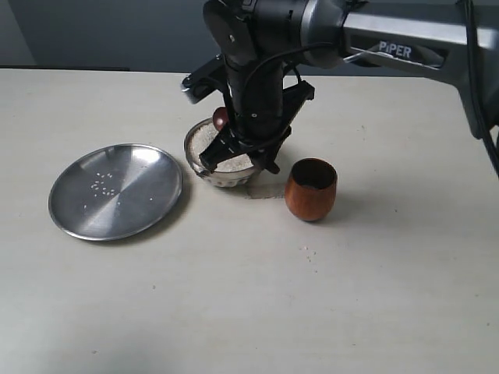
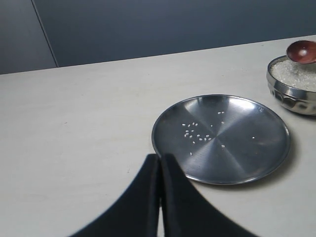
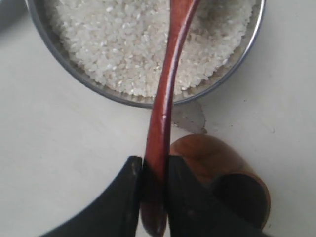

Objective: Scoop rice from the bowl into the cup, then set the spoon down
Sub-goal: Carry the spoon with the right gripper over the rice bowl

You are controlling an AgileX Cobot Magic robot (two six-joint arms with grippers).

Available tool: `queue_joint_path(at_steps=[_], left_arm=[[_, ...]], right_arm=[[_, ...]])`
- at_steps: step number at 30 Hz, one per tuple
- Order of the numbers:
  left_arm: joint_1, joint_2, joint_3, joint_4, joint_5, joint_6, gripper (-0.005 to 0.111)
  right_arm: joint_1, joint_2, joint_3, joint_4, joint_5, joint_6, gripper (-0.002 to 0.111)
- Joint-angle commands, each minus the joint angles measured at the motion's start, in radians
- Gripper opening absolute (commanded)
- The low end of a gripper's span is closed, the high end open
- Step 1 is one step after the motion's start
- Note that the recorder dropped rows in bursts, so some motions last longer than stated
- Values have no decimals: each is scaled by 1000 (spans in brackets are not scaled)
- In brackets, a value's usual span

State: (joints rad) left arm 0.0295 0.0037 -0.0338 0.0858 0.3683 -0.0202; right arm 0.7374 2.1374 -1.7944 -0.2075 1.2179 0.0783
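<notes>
Right pincer (image 3: 154, 170): fingers pinched narrow on the spoon (image 3: 165, 84), gripping near the handle's end; a short stub of handle sticks out past the fingers. This pincer hangs just over the bowl (image 1: 230, 179), at the edge nearest the cup (image 1: 310, 191).

Spoon: the handle runs from the grip across the bowl's rim and over the rice (image 3: 108, 44). Its round head sits at the rim opposite the cup, hollow side up. Cannot tell whether the head touches the grains.

Rice: fills the bowl nearly to the rim in an off-white heap.

Cup: upright on the tabletop (image 1: 312, 296), just beside the bowl, not touching. A faint grey smear (image 3: 190, 116) lies between bowl and cup.

Steel plate (image 1: 140, 210): flat on the tabletop, just beside the bowl on the side away from the cup. A few loose grains (image 2: 195, 133) are scattered near its middle.

Left pincer (image 2: 160, 163): fingers pressed together, nothing between them. It is well apart from the bowl, with the plate lying between.
</notes>
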Motion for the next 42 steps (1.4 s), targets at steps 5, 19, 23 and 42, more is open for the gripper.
queue_joint_path(at_steps=[5, 19, 23, 42], left_arm=[[1, -4, 3, 5, -2, -1, 0], [1, -4, 3, 5, -2, -1, 0], [1, -4, 3, 5, -2, -1, 0], [1, -4, 3, 5, -2, -1, 0]], right_arm=[[23, 48, -8, 6, 3, 11, -1], [19, 45, -8, 102, 3, 18, -1], [19, 38, -8, 102, 3, 36, -1], [-45, 13, -8, 257, 3, 64, -1]])
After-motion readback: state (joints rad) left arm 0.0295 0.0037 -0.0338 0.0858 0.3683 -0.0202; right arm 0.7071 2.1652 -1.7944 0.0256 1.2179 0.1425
